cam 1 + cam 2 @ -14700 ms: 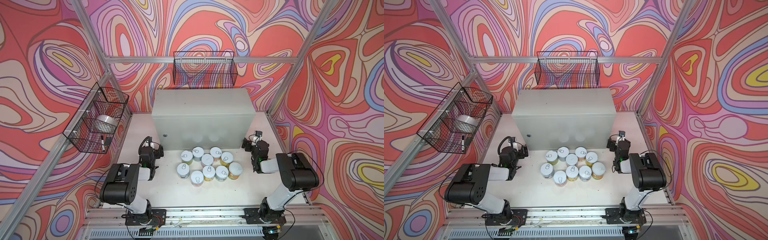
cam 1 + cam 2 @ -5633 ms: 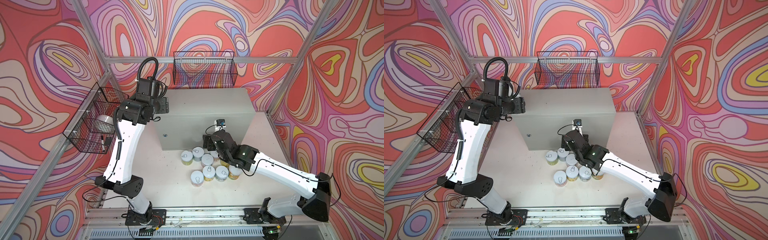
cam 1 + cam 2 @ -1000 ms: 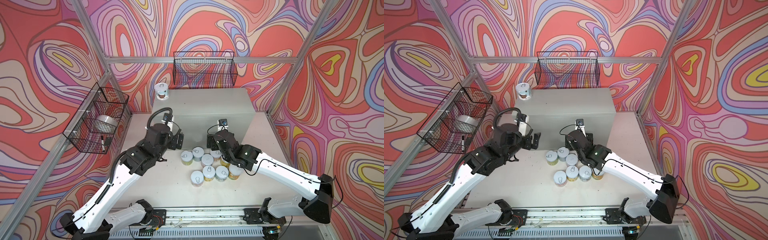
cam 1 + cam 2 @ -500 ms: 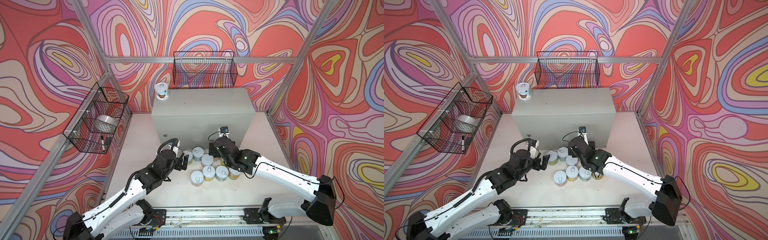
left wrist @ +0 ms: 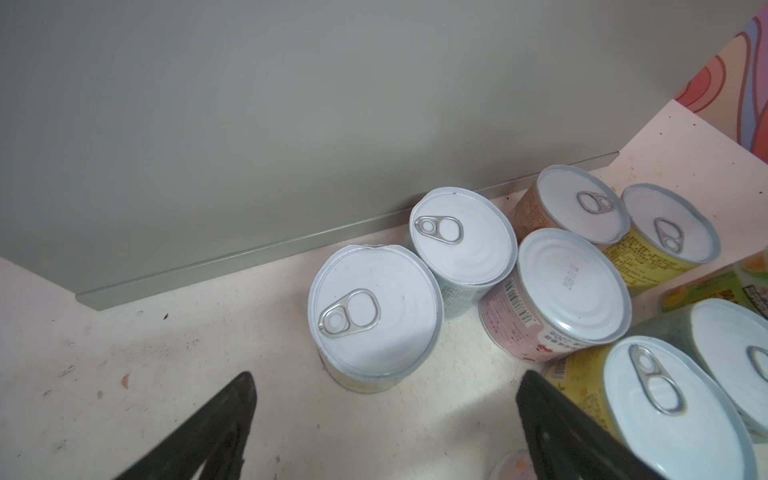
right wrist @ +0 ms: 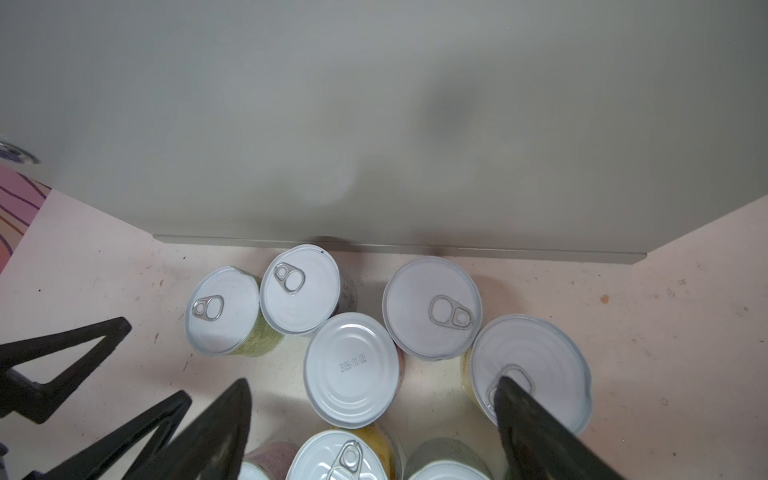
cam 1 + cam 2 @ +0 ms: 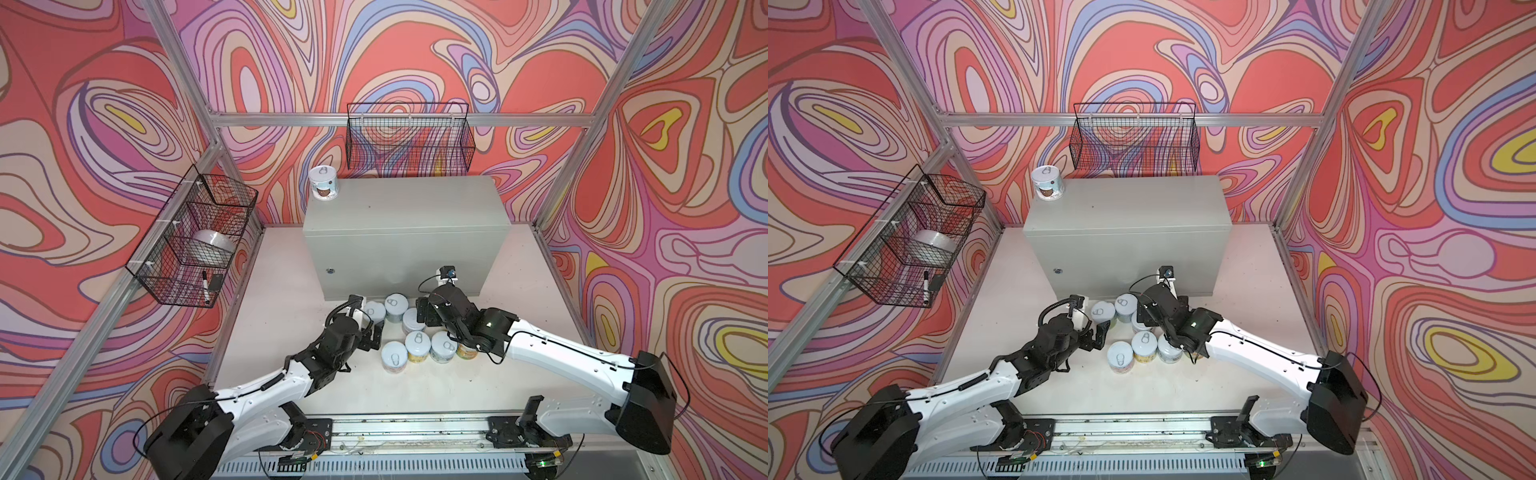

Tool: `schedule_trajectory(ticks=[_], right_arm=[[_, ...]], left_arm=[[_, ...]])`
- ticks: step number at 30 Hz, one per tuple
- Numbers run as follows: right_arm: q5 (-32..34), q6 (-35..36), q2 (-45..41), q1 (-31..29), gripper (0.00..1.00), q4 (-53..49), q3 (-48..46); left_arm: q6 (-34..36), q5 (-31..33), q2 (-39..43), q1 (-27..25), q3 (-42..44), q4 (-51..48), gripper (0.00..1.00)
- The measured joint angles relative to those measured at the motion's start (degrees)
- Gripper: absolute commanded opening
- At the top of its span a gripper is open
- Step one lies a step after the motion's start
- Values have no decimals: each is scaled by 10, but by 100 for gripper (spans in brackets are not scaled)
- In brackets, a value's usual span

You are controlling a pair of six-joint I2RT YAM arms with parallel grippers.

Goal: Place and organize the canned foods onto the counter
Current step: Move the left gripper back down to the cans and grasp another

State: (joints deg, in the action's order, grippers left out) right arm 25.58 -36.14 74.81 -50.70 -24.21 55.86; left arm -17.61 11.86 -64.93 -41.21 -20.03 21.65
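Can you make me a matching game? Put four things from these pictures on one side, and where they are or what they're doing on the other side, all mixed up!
Things:
1. can with the brown picture
2. can with a date stamp
3. marker
4. left end effector

Matches:
A. open, holding nothing
B. in the side wire basket
C. on top of the counter
D. upside down on the table

Pairs: 1-C, 2-D, 3-B, 4-A

Swirl-patterned walls [image 7: 415, 50], pale tabletop [image 7: 282, 266]
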Motion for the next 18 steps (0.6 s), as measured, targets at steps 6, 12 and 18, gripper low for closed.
schedule_trajectory(ticks=[6, 12, 18], right_arm=[[0, 0, 9, 0, 93, 11, 1], [-1, 0, 17, 0, 93, 10, 1], [1, 2, 17, 0, 93, 10, 4]], left_arm=[[2, -3, -90, 0, -17, 44, 97], [2, 0, -158, 1, -49, 67, 89], [-1, -4, -199, 8, -66, 78, 83]])
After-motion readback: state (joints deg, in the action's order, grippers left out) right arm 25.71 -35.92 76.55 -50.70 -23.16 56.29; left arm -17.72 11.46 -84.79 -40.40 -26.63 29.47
